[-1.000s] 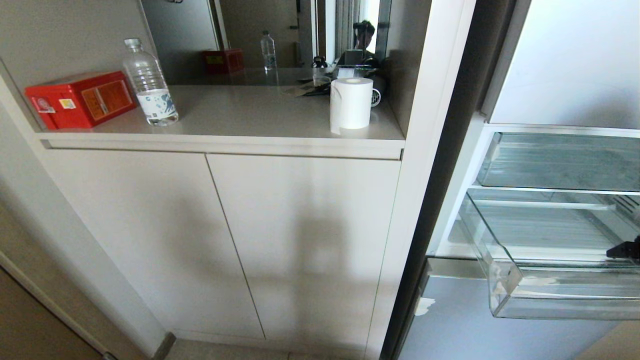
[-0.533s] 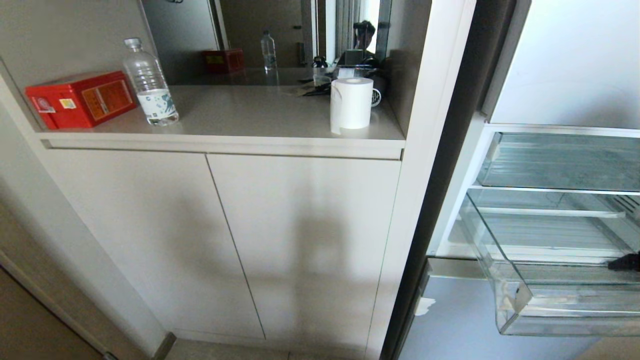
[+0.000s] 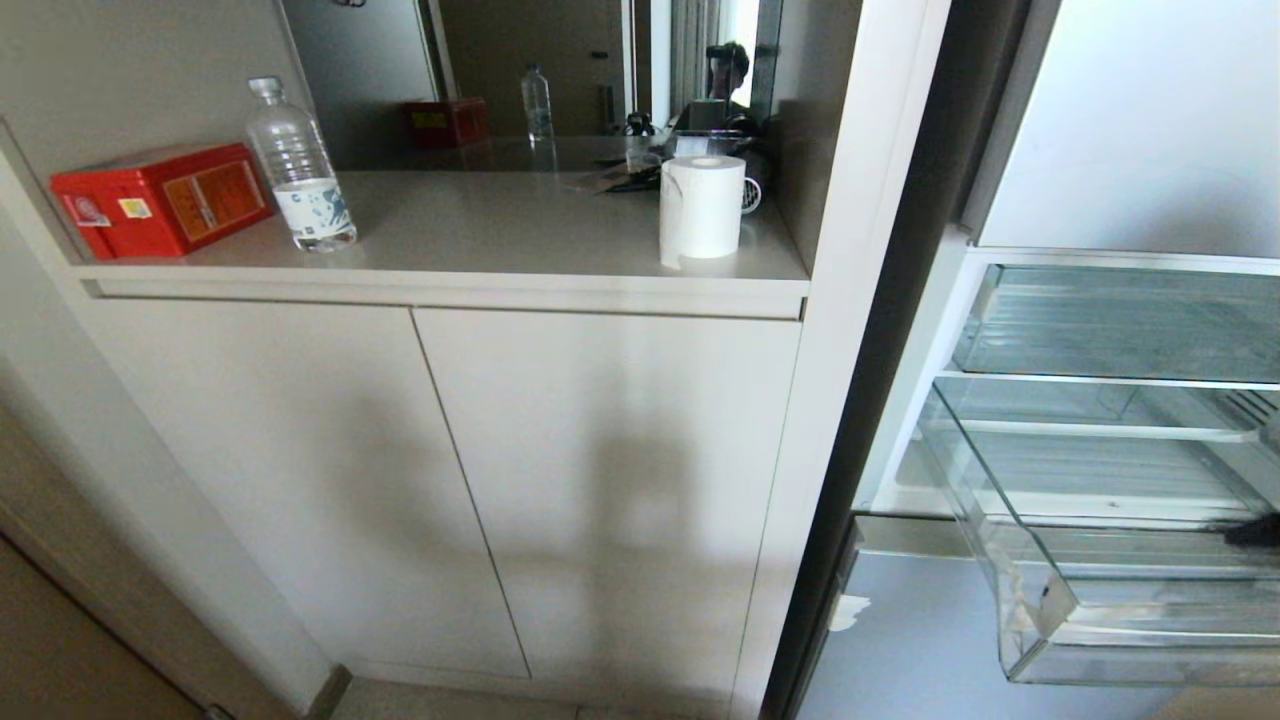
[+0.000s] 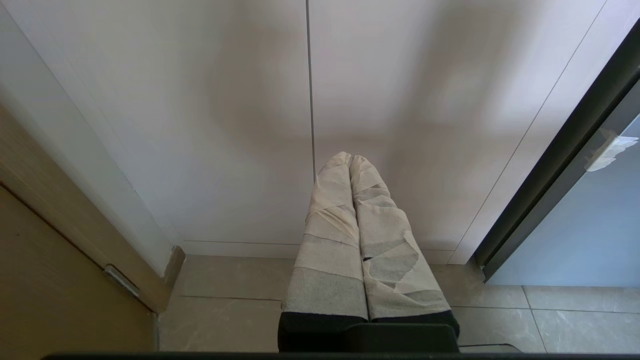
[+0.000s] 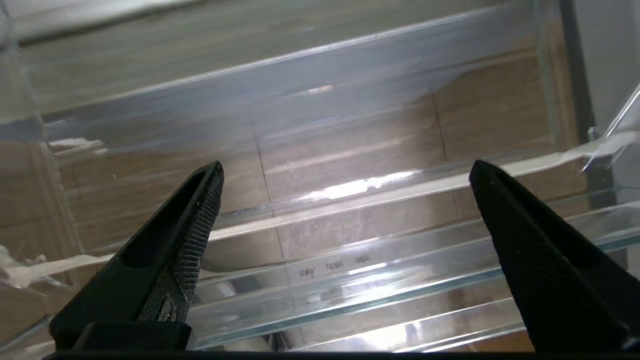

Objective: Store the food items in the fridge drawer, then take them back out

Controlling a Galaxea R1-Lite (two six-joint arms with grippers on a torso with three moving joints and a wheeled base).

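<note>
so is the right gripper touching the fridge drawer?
Cannot tell. Right wrist view shows the right gripper open over the fridge drawer, fingertips overlapping clear plastic, no plain gap or contact.

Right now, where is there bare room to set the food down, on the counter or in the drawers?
The beige counter is bare between the clear plastic water bottle and the white paper roll; behind the roll it is cluttered. The lower clear plastic fridge drawer shows only its ribbed floor, with the open right claw over it.

A red box, water bottle and paper roll are seen on the desk; the clear fridge drawer is pulled out, beneath the upper drawer.
</note>
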